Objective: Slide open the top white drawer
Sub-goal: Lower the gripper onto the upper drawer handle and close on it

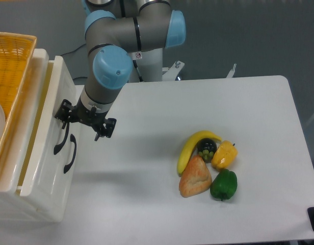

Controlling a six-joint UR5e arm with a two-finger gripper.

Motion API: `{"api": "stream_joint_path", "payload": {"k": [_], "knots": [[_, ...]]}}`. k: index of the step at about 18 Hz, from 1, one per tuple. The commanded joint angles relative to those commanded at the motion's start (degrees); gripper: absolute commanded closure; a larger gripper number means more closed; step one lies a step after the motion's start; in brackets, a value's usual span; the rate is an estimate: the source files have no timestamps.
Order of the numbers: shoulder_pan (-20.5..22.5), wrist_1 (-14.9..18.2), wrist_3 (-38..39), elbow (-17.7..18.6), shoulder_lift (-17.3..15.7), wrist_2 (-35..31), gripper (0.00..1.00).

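Observation:
The top white drawer (51, 127) is at the left, its flat front facing right, and a narrow gap shows between that front and the cabinet body. Its black arched handle (59, 140) sits just left of the lower drawer's handle (71, 153). My gripper (79, 125) hangs right at the drawer front, above the handles, and it is open. One fingertip (60, 113) is at the upper end of the top handle, the other (98, 133) out over the table. Nothing is between them.
An orange woven basket (11, 66) rests on top of the drawer unit. A banana (190, 145), bread (195, 177), a yellow pepper (224, 154), a green pepper (224, 185) and a dark round fruit (206, 147) cluster on the white table (147, 214).

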State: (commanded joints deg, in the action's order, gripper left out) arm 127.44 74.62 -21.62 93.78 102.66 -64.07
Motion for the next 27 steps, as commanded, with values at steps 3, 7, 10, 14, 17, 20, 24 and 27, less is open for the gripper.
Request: {"api": "stream_joint_path", "payload": {"k": [3, 7, 10, 14, 17, 20, 24, 27], "knots": [[-0.1, -0.1, 0.0, 0.0, 0.2, 0.0, 0.00], [-0.2, -1.2, 0.1, 0.0, 0.9, 0.0, 0.00], [-0.2, -1.2, 0.1, 0.0, 0.9, 0.0, 0.03], [-0.2, -1.2, 0.1, -0.2, 0.6, -0.1, 0.10], [-0.3, -1.4, -0.2, -0.2, 0.4, -0.4, 0.13], [-0.4, -1.9, -0.2, -0.2, 0.4, -0.5, 0.14], [-0.8, -1.9, -0.2, -0.2, 0.4, -0.5, 0.17], [-0.8, -2.1, 0.0, -0.2, 0.4, -0.5, 0.23]]}}
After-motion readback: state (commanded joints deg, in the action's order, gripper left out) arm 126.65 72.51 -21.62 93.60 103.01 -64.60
